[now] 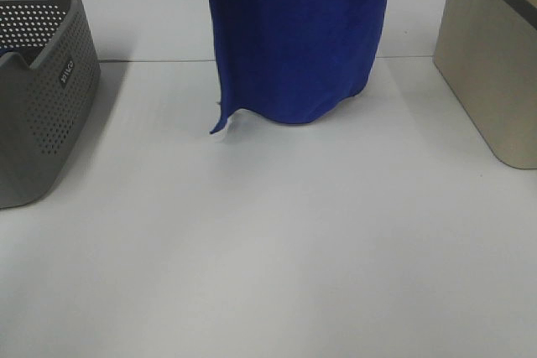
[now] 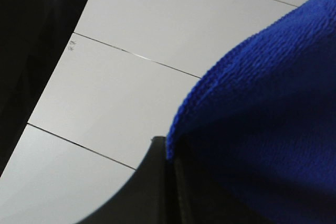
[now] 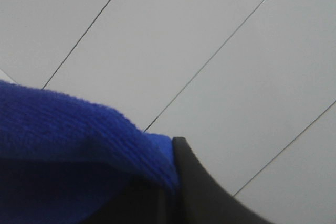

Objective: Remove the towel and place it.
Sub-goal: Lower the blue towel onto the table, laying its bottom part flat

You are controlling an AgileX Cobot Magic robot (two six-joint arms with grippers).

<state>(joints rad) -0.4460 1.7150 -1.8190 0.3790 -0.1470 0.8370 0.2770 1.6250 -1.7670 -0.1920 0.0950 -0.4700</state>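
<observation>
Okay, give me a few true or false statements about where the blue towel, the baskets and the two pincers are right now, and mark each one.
1. The towel lies flat on the table. False: it hangs down like a curtain, and its top runs out of the high view.
2. A grey perforated basket stands at the left of the high view. True.
3. The towel sits inside the beige bin. False: it hangs over the table between the basket and the bin, apart from both.
4. The left pincer and the right pincer are each shut on the towel's edge. True.
</observation>
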